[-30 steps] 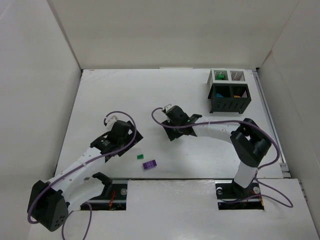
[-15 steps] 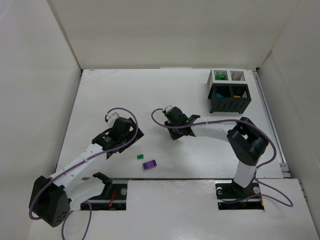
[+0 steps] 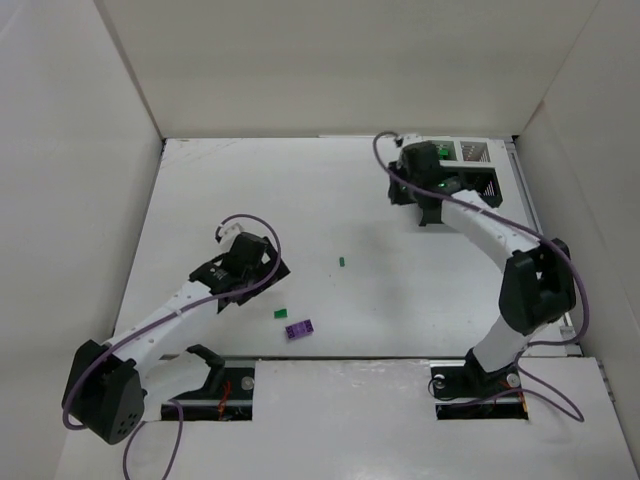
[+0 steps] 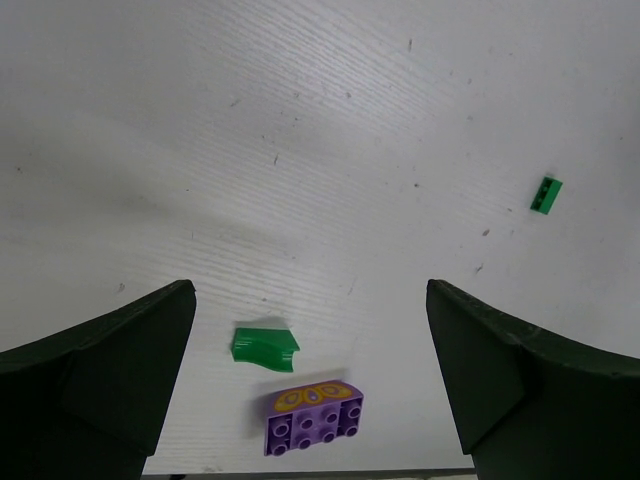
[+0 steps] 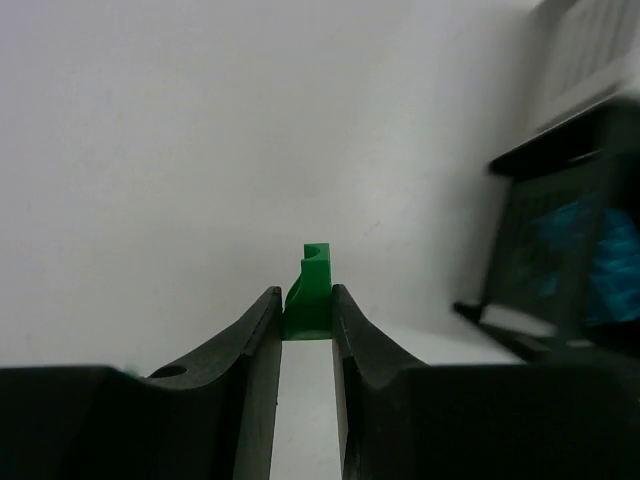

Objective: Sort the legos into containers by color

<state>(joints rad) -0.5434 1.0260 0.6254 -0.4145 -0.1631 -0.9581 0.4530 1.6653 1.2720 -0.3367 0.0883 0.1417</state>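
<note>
My right gripper (image 5: pixel 305 296) is shut on a small green lego (image 5: pixel 315 265), lifted off the table right beside the containers (image 3: pixel 472 152), whose black bin (image 5: pixel 560 260) shows blue bricks inside. In the top view this gripper (image 3: pixel 418 168) hangs at the left edge of the container cluster. The left gripper (image 4: pixel 308 292) stands open low over the table, with a curved green lego (image 4: pixel 264 346) and a purple lego (image 4: pixel 314 418) lying between its fingers, touched by neither. Another small green lego (image 4: pixel 545 194) lies further out, near mid-table (image 3: pixel 341 262).
White walls enclose the table on three sides. The containers sit at the back right corner near the right wall. The purple lego (image 3: pixel 298 328) and the green one (image 3: pixel 282 313) lie close to the table's front edge.
The right arm swung from the table's middle up to the containers, its gripper shut on a green lego. A small green lego now shows where it had been. The left arm shifted slightly.
</note>
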